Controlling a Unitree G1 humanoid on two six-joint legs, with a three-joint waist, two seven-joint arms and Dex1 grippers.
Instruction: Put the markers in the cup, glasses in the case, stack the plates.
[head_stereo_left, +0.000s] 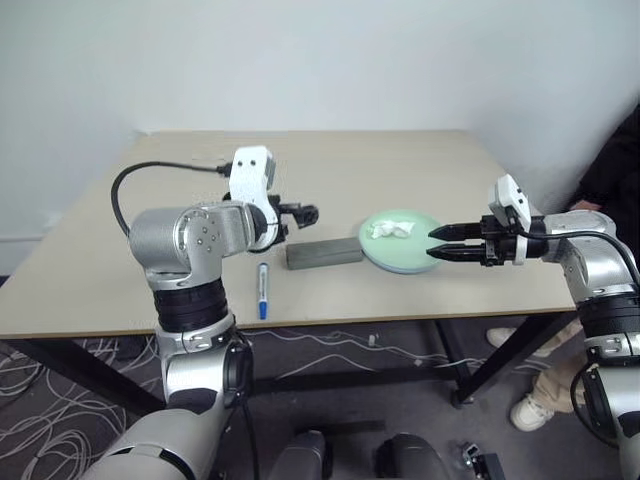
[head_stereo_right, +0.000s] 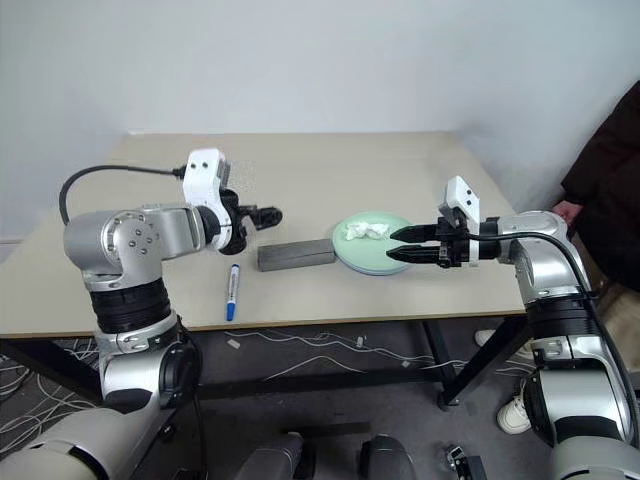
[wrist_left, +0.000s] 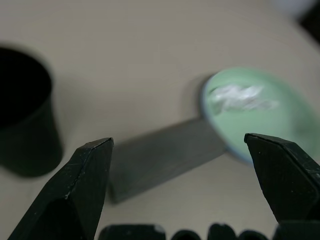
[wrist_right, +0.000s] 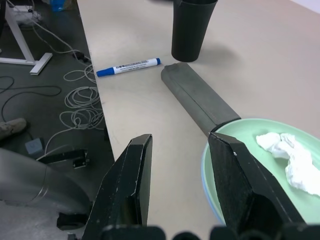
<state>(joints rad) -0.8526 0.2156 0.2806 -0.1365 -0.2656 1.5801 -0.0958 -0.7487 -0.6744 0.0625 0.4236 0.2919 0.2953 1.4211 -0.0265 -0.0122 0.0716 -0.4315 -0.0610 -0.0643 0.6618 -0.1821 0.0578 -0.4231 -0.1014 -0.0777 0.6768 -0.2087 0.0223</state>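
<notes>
A mint green plate (head_stereo_left: 405, 254) lies on a light blue plate, whose rim (wrist_right: 204, 172) shows beneath it, right of the table's middle. The grey case (head_stereo_left: 324, 252) lies shut just left of them. A blue-capped marker (head_stereo_left: 263, 290) rests near the front edge. The black cup (wrist_right: 191, 30) stands upright beyond the case, behind my left hand. My left gripper (wrist_left: 178, 141) hovers open above the cup and case, holding nothing. My right gripper (head_stereo_left: 438, 243) points left at the plates' right rim, its fingers apart and empty. The glasses are out of view.
A crumpled white tissue (head_stereo_left: 390, 229) lies on the green plate. A person in dark clothing (head_stereo_right: 603, 165) stands at the table's right side, a shoe (head_stereo_left: 533, 408) on the floor. Cables (head_stereo_left: 45, 400) cover the floor under the table.
</notes>
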